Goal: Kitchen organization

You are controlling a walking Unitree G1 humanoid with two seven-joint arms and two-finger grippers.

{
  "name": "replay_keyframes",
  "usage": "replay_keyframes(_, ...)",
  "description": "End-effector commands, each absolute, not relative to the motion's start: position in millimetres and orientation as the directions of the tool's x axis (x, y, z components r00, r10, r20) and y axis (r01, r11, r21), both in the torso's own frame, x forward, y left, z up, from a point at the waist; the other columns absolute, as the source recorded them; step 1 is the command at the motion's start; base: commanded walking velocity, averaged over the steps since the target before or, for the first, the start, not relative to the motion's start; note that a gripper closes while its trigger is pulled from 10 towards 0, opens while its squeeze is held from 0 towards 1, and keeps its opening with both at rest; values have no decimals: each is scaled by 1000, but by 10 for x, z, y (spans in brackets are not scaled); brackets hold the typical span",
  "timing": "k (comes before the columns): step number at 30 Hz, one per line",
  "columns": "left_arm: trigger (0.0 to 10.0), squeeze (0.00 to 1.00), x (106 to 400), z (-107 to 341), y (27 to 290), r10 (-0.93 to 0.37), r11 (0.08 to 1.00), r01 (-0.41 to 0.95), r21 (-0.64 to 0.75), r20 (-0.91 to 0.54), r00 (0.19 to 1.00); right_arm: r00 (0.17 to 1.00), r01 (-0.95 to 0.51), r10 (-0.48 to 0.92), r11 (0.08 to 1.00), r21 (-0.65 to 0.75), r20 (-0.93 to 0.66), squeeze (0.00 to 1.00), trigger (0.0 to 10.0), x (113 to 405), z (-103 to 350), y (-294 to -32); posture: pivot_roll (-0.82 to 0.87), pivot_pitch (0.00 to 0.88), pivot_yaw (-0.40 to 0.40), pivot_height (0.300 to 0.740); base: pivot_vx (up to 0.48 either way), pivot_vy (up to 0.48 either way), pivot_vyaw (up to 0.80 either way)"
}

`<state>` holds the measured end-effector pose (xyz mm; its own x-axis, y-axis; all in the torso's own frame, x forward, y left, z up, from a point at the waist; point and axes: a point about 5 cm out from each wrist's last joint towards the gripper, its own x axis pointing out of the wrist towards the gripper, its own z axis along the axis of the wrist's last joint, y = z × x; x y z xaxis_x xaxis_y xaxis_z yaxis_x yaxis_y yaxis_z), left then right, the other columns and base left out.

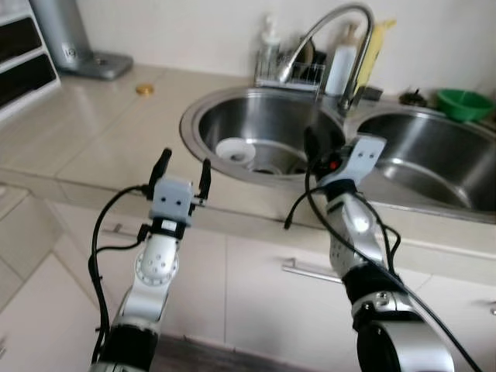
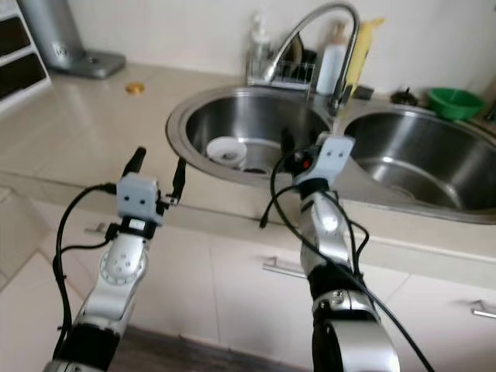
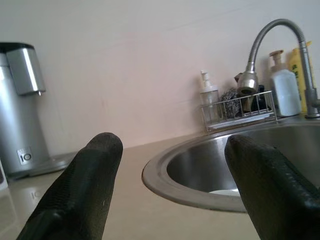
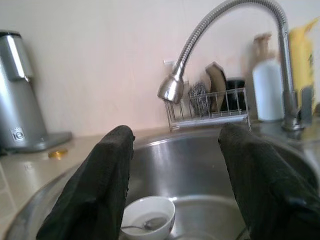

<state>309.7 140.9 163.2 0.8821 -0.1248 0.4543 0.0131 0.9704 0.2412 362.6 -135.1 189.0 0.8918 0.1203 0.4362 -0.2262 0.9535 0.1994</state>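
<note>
Hovering over the front rim of the left sink [image 1: 203, 116], the right gripper [image 1: 324, 147] has its fingers spread apart and grips nothing, and a white bowl [image 1: 235, 151] with a spoon [image 4: 145, 226] in it sits on the sink's bottom just beyond. Further left, the left gripper [image 1: 183, 172] hangs above the front edge of the desk [image 1: 93, 132], also spread wide and empty. A faucet [image 1: 325, 35] arches over the sinks, with a wire rack [image 1: 291, 74] of bottles behind it.
</note>
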Motion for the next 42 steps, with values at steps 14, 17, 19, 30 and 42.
replay_keyframes(14,10000,0,3039,1673,1346,-164,967,42,252,486,858,872,-184,161,983,4,462,0,10000,3248,1772,-1329,87,0,-28,740,0,223,-229)
replay_keyframes(17,10000,0,3035,1656,1330,-178,961,49,271,476,861,877,-170,157,985,-11,455,0,10000,3174,1736,-1330,80,0,-23,740,0,0,-800)
replay_keyframes(19,10000,0,3035,1655,1327,-180,961,50,273,476,860,877,-167,157,986,-17,454,0,10000,3161,1732,-1329,80,0,-23,740,0,0,-800)
replay_keyframes(30,10000,0,3045,1642,1283,-204,955,70,289,465,861,898,-10,16,1000,-16,439,0,10000,3048,1643,-1488,67,0,-13,740,0,-142,-800)
replay_keyframes(42,10000,0,3013,1640,1245,-219,954,86,287,474,853,900,6,-2,1000,-7,437,0,10000,3042,1639,-1449,65,0,-17,740,0,-139,-800)
